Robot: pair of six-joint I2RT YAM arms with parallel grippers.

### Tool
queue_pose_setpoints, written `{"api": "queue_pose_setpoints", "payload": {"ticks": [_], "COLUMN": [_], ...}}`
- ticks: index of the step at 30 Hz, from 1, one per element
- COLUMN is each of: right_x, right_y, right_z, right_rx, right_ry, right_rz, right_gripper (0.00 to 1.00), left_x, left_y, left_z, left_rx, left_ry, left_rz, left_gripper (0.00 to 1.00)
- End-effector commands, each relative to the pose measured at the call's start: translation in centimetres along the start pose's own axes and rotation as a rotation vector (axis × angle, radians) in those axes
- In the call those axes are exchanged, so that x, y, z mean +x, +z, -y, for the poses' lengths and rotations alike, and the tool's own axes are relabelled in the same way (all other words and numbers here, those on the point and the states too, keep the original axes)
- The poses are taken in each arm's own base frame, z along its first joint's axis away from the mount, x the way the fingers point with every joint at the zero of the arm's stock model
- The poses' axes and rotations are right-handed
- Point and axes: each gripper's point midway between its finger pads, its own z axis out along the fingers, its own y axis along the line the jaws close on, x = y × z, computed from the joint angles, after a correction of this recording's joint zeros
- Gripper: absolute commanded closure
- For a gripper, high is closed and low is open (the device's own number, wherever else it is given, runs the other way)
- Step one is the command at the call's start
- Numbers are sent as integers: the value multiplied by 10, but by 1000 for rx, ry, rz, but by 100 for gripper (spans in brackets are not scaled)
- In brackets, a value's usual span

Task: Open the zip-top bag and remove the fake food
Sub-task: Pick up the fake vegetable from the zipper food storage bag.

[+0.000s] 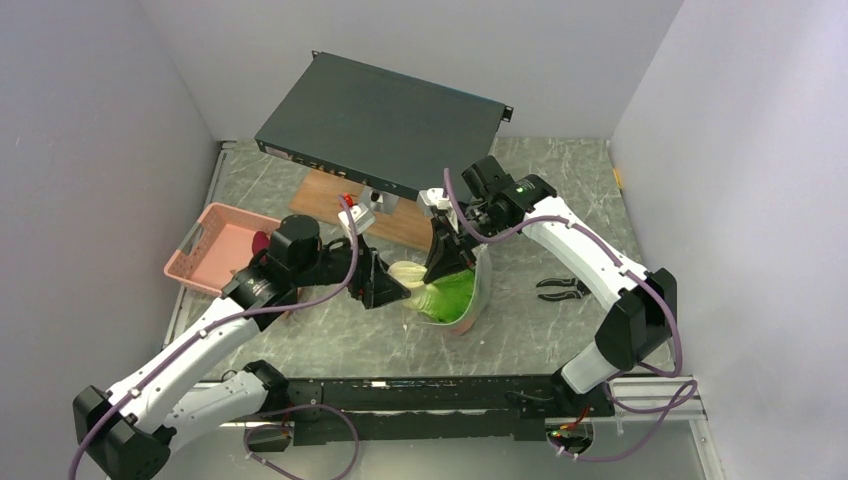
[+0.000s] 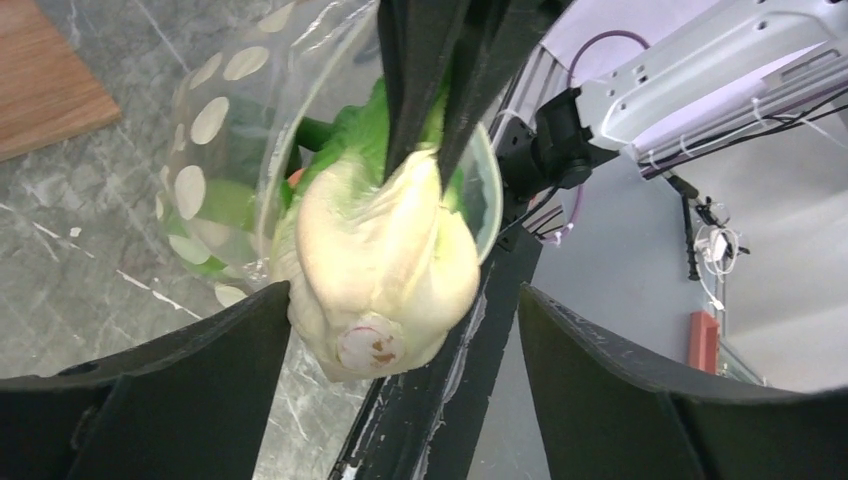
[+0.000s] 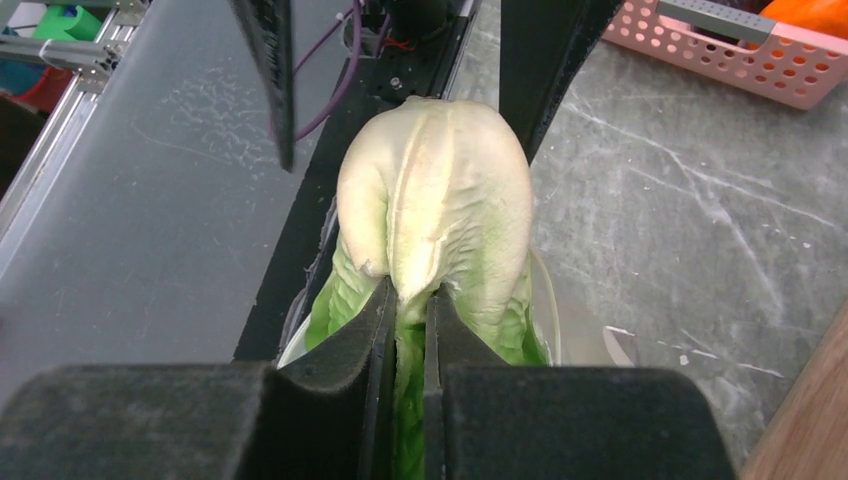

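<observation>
The zip-top bag [image 1: 474,298] lies mid-table with its mouth toward the left arm; in the left wrist view it is clear plastic with white dots [image 2: 212,178]. A pale green leafy head [image 1: 418,284] of fake food sticks halfway out of it. My right gripper [image 3: 410,296] is shut on the head's green leaves [image 3: 440,205] at the bag's mouth. My left gripper [image 2: 405,300] stands open around the head's pale stem end [image 2: 380,275]; its left finger [image 2: 200,380] sits against the head, while the right one is apart from it. More green shows inside the bag.
A pink mesh basket [image 1: 212,250] at the left holds a dark red piece [image 1: 262,243] and an orange one [image 3: 812,12]. Black pliers [image 1: 562,288] lie to the right of the bag. A black flat box [image 1: 380,125] rests over a wooden board [image 1: 405,228] behind.
</observation>
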Motion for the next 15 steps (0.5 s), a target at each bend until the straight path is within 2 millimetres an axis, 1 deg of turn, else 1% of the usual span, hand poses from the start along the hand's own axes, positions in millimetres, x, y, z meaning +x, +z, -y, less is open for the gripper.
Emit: {"api": "queue_pose_setpoints", "payload": {"ticks": [1,3,5,7,8,9,10,11,12,13,14,15], "right_x": [-23,-24,-24,-24,-24,-23,-23,-22,-22,-21,-21,-20], "right_y": [1,1,1,1,1,1,1,2,2,2,2,2], "right_z": [-3,-4,-4,-4,-4,-3,-3,-3,-3,-2,-1,0], "right_rx": [-33,-38,-40,-41,-40,-39,-38,-37,-35,-33,-30,-25], "right_ry": [-89,-90,-88,-88,-87,-87,-88,-83,-83,-80,-79,-72], "right_rz": [67,70,72,72,72,71,70,67,66,65,63,60], "right_gripper": [98,98,97,97,97,97,97,97,97,97,96,95], "left_x": [3,3,1,-1,-2,-3,-4,-5,-6,-7,-8,-10], "left_y": [9,10,11,11,12,11,11,11,11,10,8,6], "left_z": [0,-5,-9,-11,-11,-11,-11,-12,-11,-11,-11,-10], "left_rx": [23,-6,-25,-37,-39,-41,-42,-46,-44,-49,-58,-65], "left_ry": [44,43,45,52,58,61,65,66,71,74,76,81], "left_rz": [-19,-31,-32,-29,-28,-25,-23,-21,-19,-15,-12,-8], "left_gripper": [19,29,35,43,50,60,72,82,89,97,100,100]}}
